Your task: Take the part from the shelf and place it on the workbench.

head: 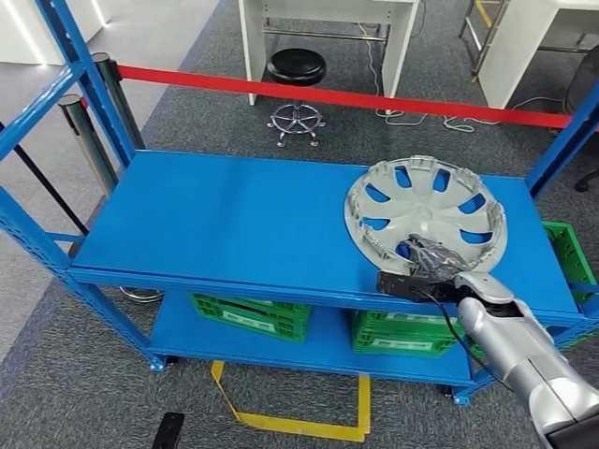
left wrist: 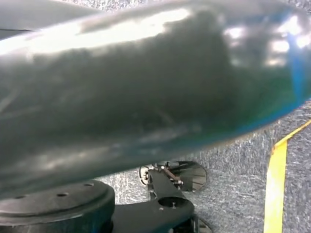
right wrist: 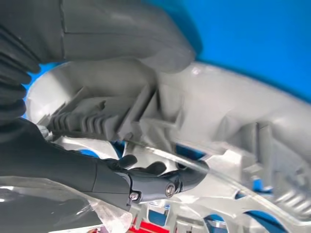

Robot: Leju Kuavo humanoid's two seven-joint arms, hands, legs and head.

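Support: blue metal shelf rack [head: 233, 224] with angled blue uprights, standing on grey carpet [head: 183, 112]. The top deck carries one item, a silver-grey wheel cover [head: 424, 210], lying at 3 o'clock on the deck, close to the front edge; blue deck shows through its openings. The lower deck [head: 311, 348] carries green plastic crates [head: 251, 316], one at 6 o'clock and another toward 4 o'clock. A further green crate [head: 565, 253] sits at the rack's 3 o'clock end. Yellow tape [head: 297, 423] is on the floor at 6 o'clock, in front of the rack.
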